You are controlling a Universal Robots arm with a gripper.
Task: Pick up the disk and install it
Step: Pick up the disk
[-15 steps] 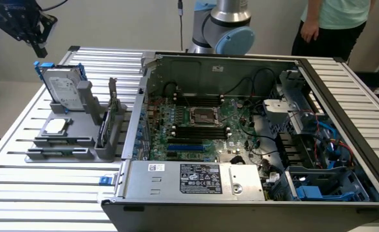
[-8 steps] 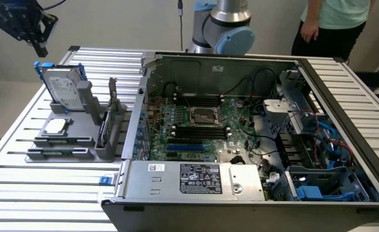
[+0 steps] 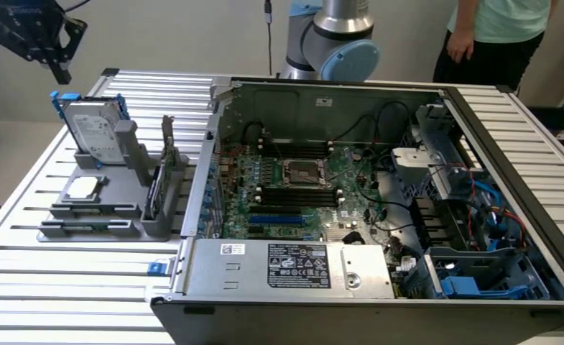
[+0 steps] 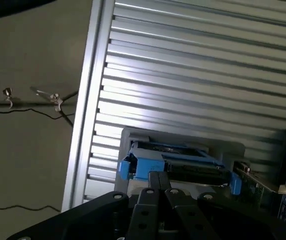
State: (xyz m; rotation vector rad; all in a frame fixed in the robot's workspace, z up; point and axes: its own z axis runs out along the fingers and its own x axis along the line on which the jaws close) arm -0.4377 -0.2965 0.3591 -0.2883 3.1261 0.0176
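The disk, a silver-grey hard drive with a white label in a blue caddy, stands upright in a grey holder at the exterior view's left. My gripper hangs in the air above it and a little further to the left, well clear of it. In the wrist view the disk's blue top edge lies just beyond my gripper, whose dark fingers are shut together with nothing between them.
An open computer case with its motherboard fills the table's middle and right. A silver box sits at its front. A small square chip lies on the holder. A person stands behind the slatted table.
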